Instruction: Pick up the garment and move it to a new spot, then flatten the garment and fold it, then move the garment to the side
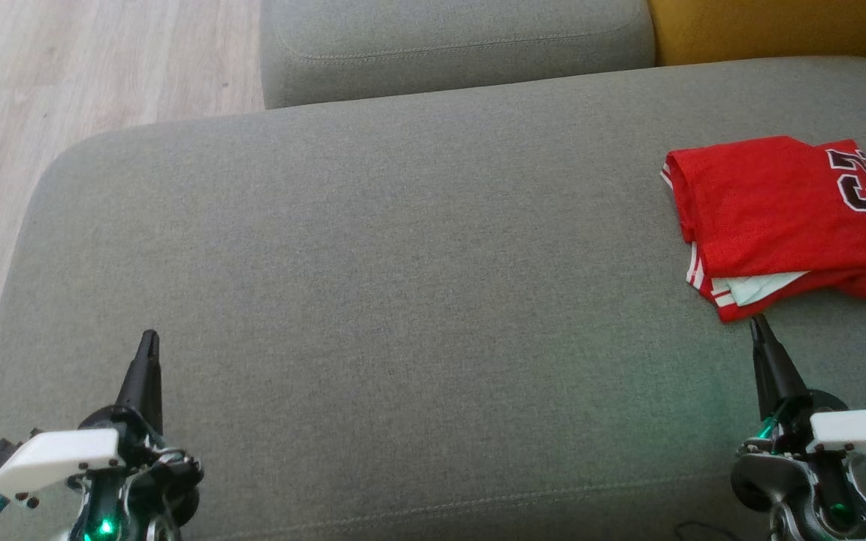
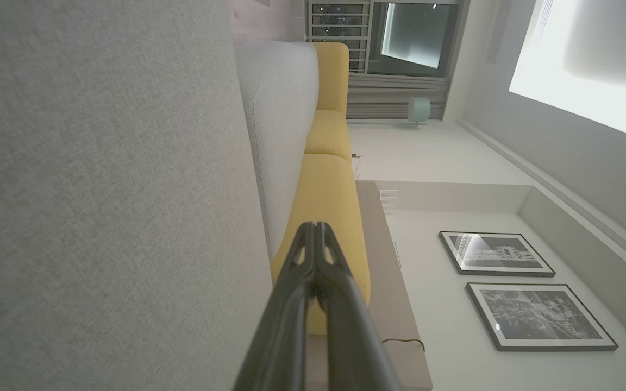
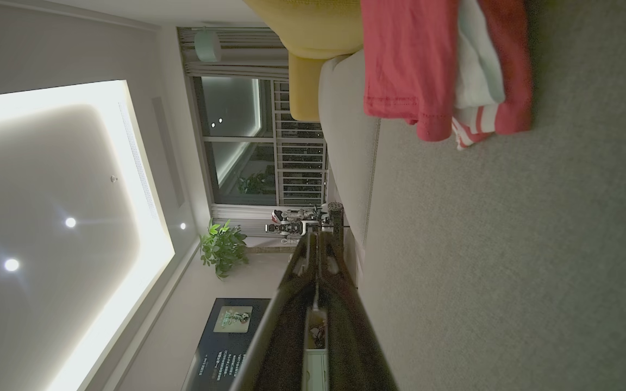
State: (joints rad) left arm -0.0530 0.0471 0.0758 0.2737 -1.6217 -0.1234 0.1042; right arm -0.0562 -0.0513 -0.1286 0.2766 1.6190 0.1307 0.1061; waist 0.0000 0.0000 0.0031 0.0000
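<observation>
Folded red garment, laid at the right side of the grey sofa seat. The right gripper is seen just before the garment's near edge, its fingers pressed together and empty; contact cannot be judged. The left gripper, likewise pressed together, is held well apart at the seat's left.

Both pincers closed, empty — L pincer low-left, R pincer low-right, tips up.
</observation>
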